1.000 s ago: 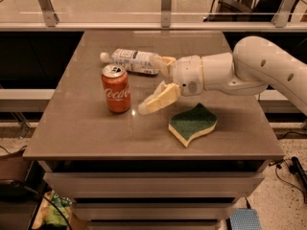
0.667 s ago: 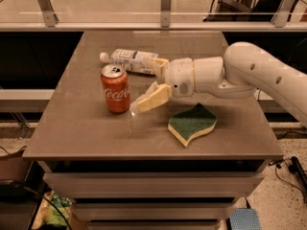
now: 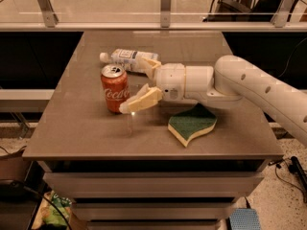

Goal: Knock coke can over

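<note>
Table (image 3: 72,133): grey-brown top on a drawer unit; the front strip carries nothing.
Sponge (image 3: 192,123): green face, yellow underside, lying flat near the front right, below the arm and well apart from the can.
Near finger (image 3: 144,99): cream-coloured and angled down-left. Its tip lies at the lower right edge of the can. Whether it is touching cannot be confirmed.
Coke can (image 3: 115,87): upright on its base, left of centre, script facing the camera. It stands in the same place and attitude as a second ago and shows no tilt.
Gripper (image 3: 134,85): immediately right of the can, at can height, with the jaws spread wide.
Change noted: over the last second the gripper has travelled left across the table, closing the gap until the near fingertip meets the can's outline.
Bearing on task: in my judgement the approach is still under way and the push has not begun. The can is not yet knocked over. A further leftward sweep should topple it, though contact this low on the body may slide the can rather than tip it.
Far finger (image 3: 149,65): raised behind the can's right shoulder, close to the bottle.
Arm (image 3: 259,85): white, entering from the right edge.
Plastic bottle (image 3: 127,59): clear, white cap, on its side behind the can. It is not the target and sits close to the sweep.
Rail (image 3: 165,4): metal posts and a glazed barrier beyond the table.
</note>
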Controlling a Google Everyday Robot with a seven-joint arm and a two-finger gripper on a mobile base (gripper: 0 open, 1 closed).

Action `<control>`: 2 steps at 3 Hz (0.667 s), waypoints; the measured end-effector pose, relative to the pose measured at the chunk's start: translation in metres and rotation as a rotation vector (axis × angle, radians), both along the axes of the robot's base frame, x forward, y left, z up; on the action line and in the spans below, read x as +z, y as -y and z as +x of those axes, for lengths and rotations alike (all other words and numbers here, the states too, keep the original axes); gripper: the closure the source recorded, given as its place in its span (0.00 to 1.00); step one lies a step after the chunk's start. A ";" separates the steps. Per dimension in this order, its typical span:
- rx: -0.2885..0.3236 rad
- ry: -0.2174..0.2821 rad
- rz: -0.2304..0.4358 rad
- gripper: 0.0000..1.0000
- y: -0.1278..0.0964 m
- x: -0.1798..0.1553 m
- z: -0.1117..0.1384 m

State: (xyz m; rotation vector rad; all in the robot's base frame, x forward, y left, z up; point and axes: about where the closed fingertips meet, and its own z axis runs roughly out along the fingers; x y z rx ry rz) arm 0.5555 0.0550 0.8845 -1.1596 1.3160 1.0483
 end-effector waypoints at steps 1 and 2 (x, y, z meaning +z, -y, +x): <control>0.013 0.030 0.022 0.00 -0.011 0.002 -0.006; 0.025 0.048 0.009 0.00 -0.022 0.002 -0.014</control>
